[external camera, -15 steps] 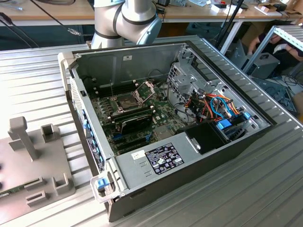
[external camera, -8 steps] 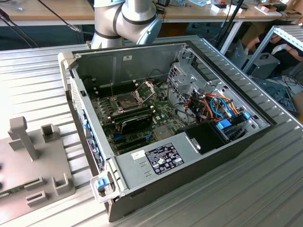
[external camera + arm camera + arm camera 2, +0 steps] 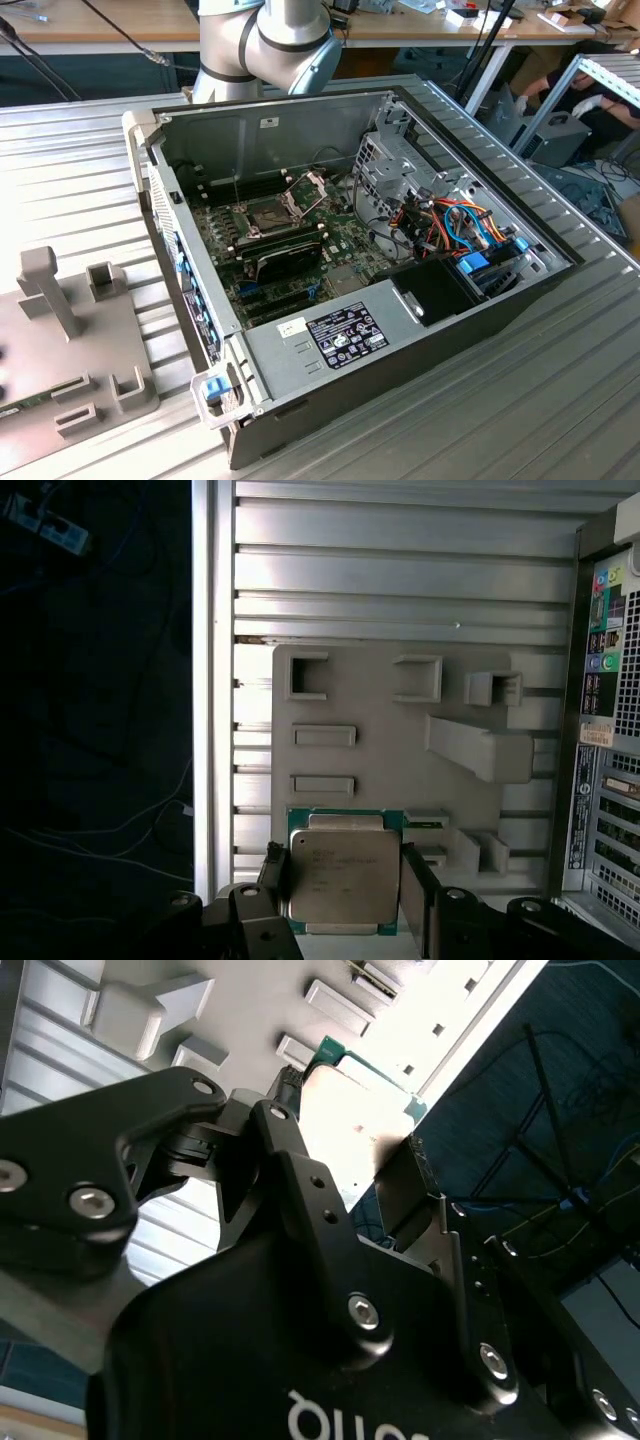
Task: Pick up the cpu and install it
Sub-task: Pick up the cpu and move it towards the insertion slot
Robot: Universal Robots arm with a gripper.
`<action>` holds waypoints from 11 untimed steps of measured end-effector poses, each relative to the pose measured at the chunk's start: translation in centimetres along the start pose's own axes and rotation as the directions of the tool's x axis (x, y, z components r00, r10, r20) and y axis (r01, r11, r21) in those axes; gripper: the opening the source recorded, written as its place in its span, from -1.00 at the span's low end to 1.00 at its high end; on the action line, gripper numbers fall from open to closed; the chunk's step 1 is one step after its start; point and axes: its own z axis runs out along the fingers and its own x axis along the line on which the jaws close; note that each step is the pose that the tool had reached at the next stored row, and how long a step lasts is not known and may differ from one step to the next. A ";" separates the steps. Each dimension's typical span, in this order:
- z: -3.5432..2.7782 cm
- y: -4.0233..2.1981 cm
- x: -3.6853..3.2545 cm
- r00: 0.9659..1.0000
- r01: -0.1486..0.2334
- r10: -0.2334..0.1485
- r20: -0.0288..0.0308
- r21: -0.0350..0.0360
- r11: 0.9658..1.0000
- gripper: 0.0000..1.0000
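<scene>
Table (image 3: 560, 400): ribbed metal; an open computer case (image 3: 300, 130) stands on it, and a grey fixture plate (image 3: 390, 750) lies at the exterior view's left.
Cpu (image 3: 343, 875): in the air, well above the table, silver top up, between the fingers.
Gripper (image 3: 342, 860): fingers (image 3: 412, 885) pressed against two opposite sides of the cpu, holding it.
</scene>
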 end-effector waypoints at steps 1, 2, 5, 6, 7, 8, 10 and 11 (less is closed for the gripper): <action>0.00 0.00 0.00 1.000 0.000 0.000 0.000 0.000 1.000 0.09; -0.02 0.00 -0.04 1.000 0.000 0.000 0.000 0.000 1.000 0.09; 0.01 -0.01 -0.63 1.000 0.000 0.000 0.000 0.000 1.000 0.09; 0.02 -0.02 -0.84 1.000 0.000 0.000 0.000 0.000 1.000 0.09; 0.03 -0.02 -1.02 1.000 0.000 0.000 0.000 0.000 1.000 0.09; 0.04 -0.03 -1.27 1.000 0.000 0.000 0.000 0.000 1.000 0.09; 0.05 -0.05 -1.78 1.000 0.000 0.000 0.000 0.000 1.000 0.09; 0.07 -0.05 -2.18 1.000 0.000 0.000 0.000 0.000 1.000 0.09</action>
